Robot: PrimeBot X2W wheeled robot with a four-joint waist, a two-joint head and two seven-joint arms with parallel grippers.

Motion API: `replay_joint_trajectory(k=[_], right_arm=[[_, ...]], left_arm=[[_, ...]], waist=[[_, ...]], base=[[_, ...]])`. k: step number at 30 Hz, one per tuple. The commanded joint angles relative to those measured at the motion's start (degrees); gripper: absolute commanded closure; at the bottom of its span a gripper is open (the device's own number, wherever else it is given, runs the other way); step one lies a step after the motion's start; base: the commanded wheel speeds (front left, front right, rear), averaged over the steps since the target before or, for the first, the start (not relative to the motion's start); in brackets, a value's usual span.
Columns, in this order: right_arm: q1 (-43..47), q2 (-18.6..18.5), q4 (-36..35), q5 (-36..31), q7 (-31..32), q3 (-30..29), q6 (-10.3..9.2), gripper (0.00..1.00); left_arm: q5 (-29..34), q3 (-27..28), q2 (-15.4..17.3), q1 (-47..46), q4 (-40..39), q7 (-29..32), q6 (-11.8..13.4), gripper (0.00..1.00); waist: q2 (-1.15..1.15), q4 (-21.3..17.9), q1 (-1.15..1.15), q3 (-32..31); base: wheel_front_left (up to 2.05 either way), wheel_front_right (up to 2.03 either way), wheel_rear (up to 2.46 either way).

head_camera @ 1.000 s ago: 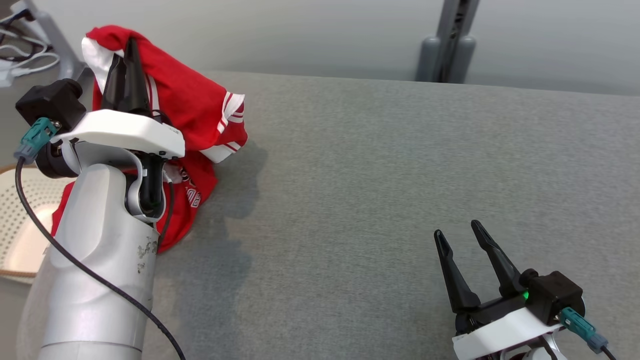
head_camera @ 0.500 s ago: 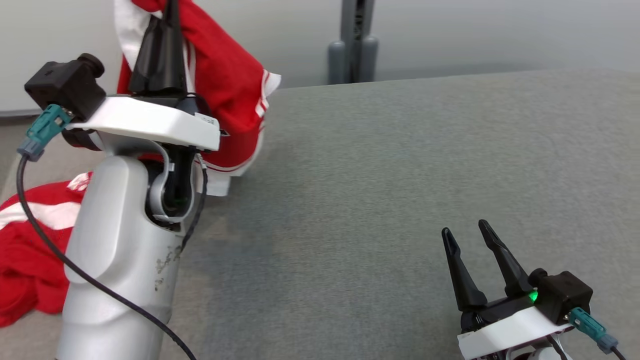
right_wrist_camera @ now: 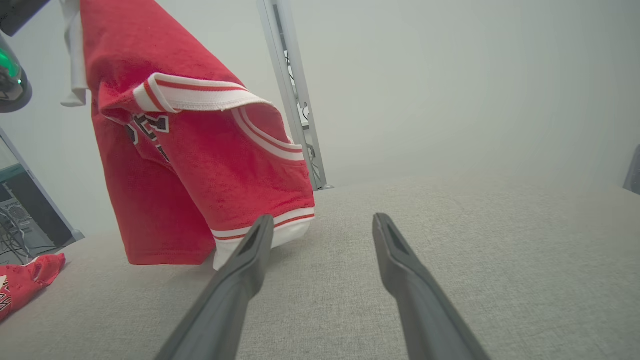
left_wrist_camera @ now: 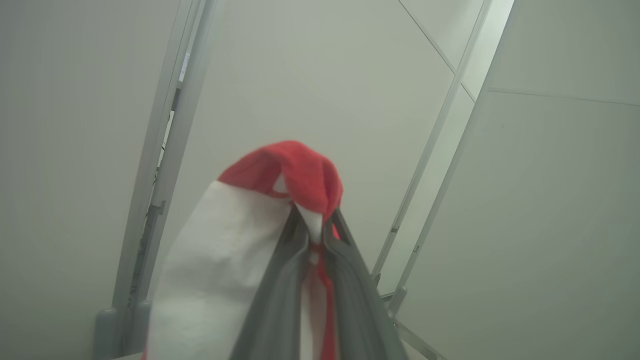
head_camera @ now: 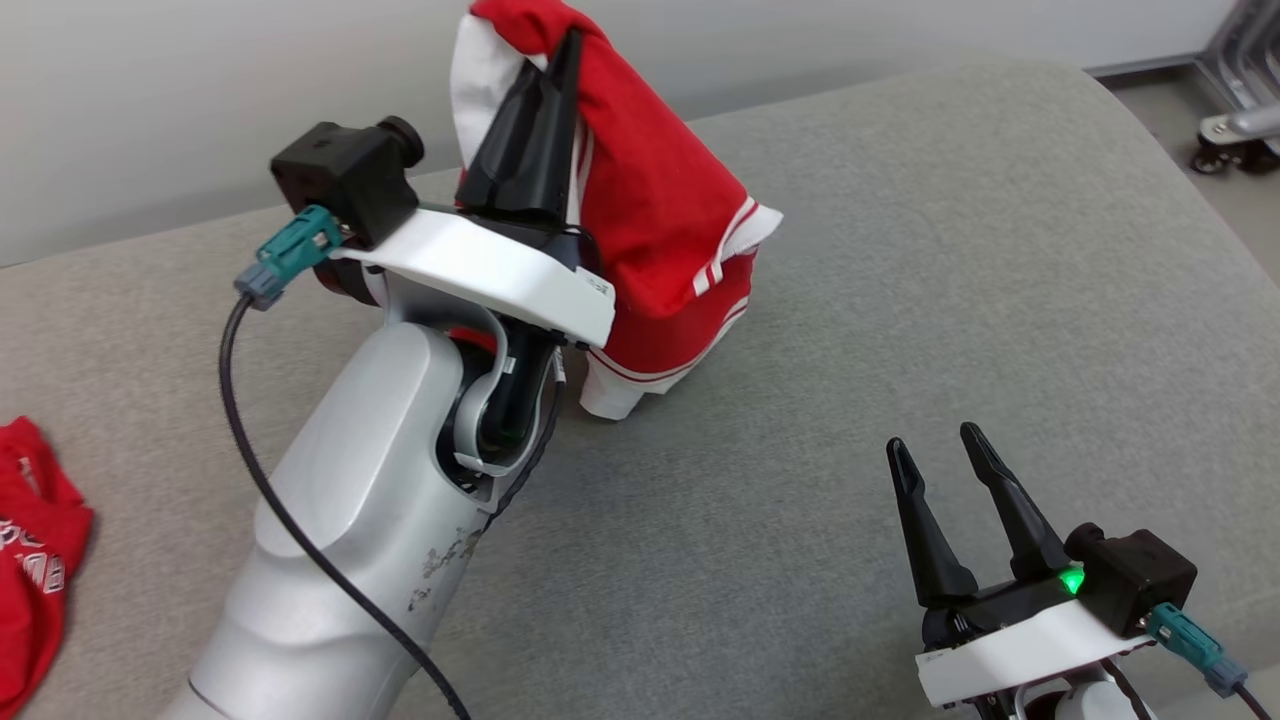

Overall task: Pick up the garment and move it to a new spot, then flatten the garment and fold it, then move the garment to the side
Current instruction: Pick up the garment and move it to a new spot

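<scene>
**Garment is up and over the desk; set-down looks next**

Head view: the whole pic has shifted vs a sec ago, so the cam has swung w/ the body and the desk hasn't moved. The garment (head_camera: 650, 200) does sit differently, though. It was bunched at the desk's left edge w/ its lower part lying on the top. Now it hangs whole from the left gripper (head_camera: 572, 45), well in over the grey desk (head_camera: 900, 250). The jaws are pressed together on a fold at the garment's top, w/ red/white fabric draped over the tips. The lowest white hem is at or just above the desk; can't tell if it touches. The right gripper (head_camera: 932, 440) is low at near right, jaws spread, empty, well apart from the garment, same pose as before. A second red cloth (head_camera: 35, 560) lies at far left on the desk.

Left wrist view: the left gripper (left_wrist_camera: 317, 216) has its jaws nipped tight on a white-and-red fold of the garment (left_wrist_camera: 300, 170), w/ pale wall behind.

Right wrist view: the right gripper (right_wrist_camera: 322, 219) has its jaws wide, nothing btw them. The garment (right_wrist_camera: 200, 165) hangs ahead-left, hem near the desk (right_wrist_camera: 500, 250). The second red cloth (right_wrist_camera: 25, 275) is at far left.

Meaning, prob.: pick-up is done and the move to a new spot is nearly done. Next calls for lowering & release, then both grippers spreading it flat. Risk: there's only one pinch point, so it may land crumpled.
</scene>
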Motion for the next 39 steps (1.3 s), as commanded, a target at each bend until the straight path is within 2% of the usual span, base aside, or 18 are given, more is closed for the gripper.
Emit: replay_joint_trajectory(k=[1,7,13,14,16,18,19,20,25,31,34,39], right_arm=[[-0.4,-0.2,-0.1,0.3,-0.3,0.0,0.09,0.0],[-1.2,-0.3,-0.3,1.2,-0.3,0.2,0.09,0.0],[-2.2,-0.2,-0.6,2.0,-0.3,0.2,0.09,0.0],[-2.4,-0.2,-0.6,2.1,-0.3,0.3,0.09,0.0],[-2.7,-0.3,-0.6,2.2,-0.3,0.4,0.09,0.0],[-2.7,-0.3,-0.5,2.2,-0.3,0.2,0.09,0.0],[-2.7,-0.3,-0.5,2.2,-0.3,0.2,0.09,0.0],[-2.6,-0.3,-0.4,2.2,-0.3,0.1,0.09,0.0],[-2.2,-0.3,-0.2,1.9,-0.3,0.2,0.09,0.0],[-0.8,-0.3,-0.1,0.6,-0.3,0.1,0.09,0.0],[-0.4,-0.3,0.0,0.1,-0.3,0.1,0.09,0.0],[0.9,-0.3,0.3,-0.7,-0.3,0.1,0.09,0.0]], left_arm=[[-0.9,-0.8,0.3,-1.1,0.6,-0.4,0.5,1.0],[-3.9,-5.8,0.3,-1.5,6.7,1.0,3.3,1.0],[-6.9,-8.6,0.3,-0.7,14.4,0.3,5.5,1.0],[-7.0,-9.1,0.3,-0.9,15.8,0.1,5.5,0.92],[-7.6,-10.1,0.3,-1.3,18.6,-0.3,5.3,0.57],[-8.3,-11.4,0.3,-1.5,21.2,-0.1,4.9,0.33],[-8.8,-12.0,0.3,-1.5,22.4,0.1,4.6,0.15],[-9.3,-12.8,0.3,-1.7,23.5,0.4,4.3,0.0],[-11.3,-14.7,0.3,-2.8,25.3,-2.5,3.0,0.0],[-7.5,-16.2,1.1,-3.6,23.2,-5.1,1.5,0.0],[-4.3,-14.3,3.0,-1.3,19.2,-5.5,2.5,0.0],[2.8,-6.7,5.9,8.5,8.2,-5.4,5.9,0.0]], waist=[[0.0,-1.8,0.0,1.2],[0.0,-4.2,0.0,3.1],[0.0,-4.7,0.0,5.1],[0.0,-4.7,0.0,5.3],[0.0,-4.5,0.0,5.6],[0.0,-4.2,0.0,5.8],[0.0,-4.0,0.0,5.9],[0.0,-3.8,0.0,5.9],[0.0,-2.5,0.0,5.6],[0.0,0.5,0.0,3.5],[0.0,2.2,0.0,2.0],[0.0,4.7,0.0,-1.2]], base=[[0.0,0.0,0.0],[0.0,0.0,0.0],[0.0,0.0,0.0],[0.0,0.0,0.0],[0.0,0.0,0.0],[0.0,0.0,0.0],[0.0,0.0,0.0],[0.0,0.0,0.0],[0.0,0.0,0.0],[0.0,0.0,0.0],[0.0,0.0,0.0],[0.0,0.0,0.0]])
